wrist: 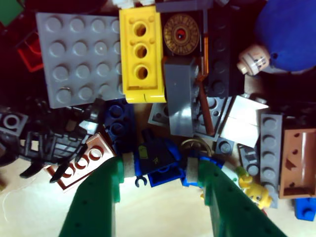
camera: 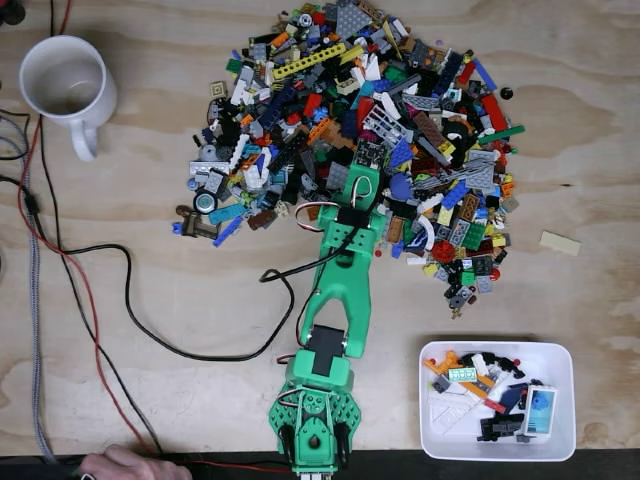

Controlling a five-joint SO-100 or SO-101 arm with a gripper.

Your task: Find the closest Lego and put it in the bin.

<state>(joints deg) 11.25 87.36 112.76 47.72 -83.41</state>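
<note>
My green gripper [camera: 364, 172] reaches from the arm's base at the bottom edge into the near side of the big Lego pile [camera: 300, 110]. In the wrist view the gripper [wrist: 159, 168] is open and low over the table. Its two fingers [wrist: 127, 165] straddle a dark blue minifigure torso [wrist: 157, 159] at the pile's edge, with small gaps on both sides. A yellow holed brick [wrist: 140, 54] and a grey studded plate [wrist: 76, 59] lie just beyond it. The white bin [camera: 560, 440] sits at the bottom right of the fixed view and holds several pieces.
A white mug [camera: 66, 85] stands at the top left. Black and red cables [camera: 130, 300] cross the left of the wooden table. A hand [camera: 125, 465] rests at the bottom edge. A pale tile [camera: 560, 243] lies alone to the right of the pile.
</note>
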